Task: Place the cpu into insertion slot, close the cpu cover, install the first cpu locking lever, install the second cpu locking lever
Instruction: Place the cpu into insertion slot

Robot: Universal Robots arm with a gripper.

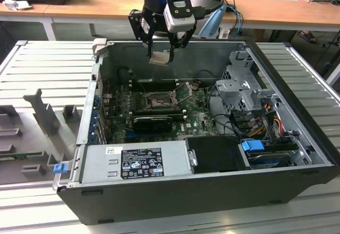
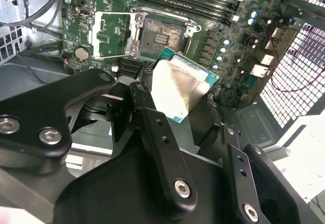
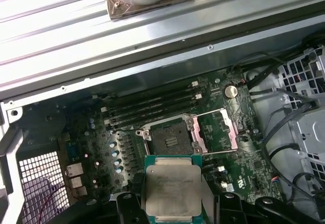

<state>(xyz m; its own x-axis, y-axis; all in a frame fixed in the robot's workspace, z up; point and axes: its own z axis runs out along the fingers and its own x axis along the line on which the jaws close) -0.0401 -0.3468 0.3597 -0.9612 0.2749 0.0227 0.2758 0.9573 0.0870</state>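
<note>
My gripper [image 1: 161, 53] hangs above the open computer case, shut on the cpu [image 1: 161, 58], a flat square chip with a silver-grey face. In both wrist views the cpu [image 2: 180, 89] [image 3: 172, 188] sits between the black fingers [image 2: 152, 127], well above the green motherboard. The insertion slot [image 1: 158, 102] [image 2: 163, 33] [image 3: 170, 136] lies bare below it, its dark pin field showing. The cpu cover [image 1: 186, 92] [image 2: 112, 31] [image 3: 216, 130], a silvery frame, stands flipped open beside the slot.
A long black card [image 1: 151, 121] crosses the board in front of the slot. The power supply [image 1: 133, 162] fills the case's near side; a drive cage [image 1: 244, 85] and cables stand on the exterior view's right. Memory slots [image 3: 152, 109] lie behind the socket.
</note>
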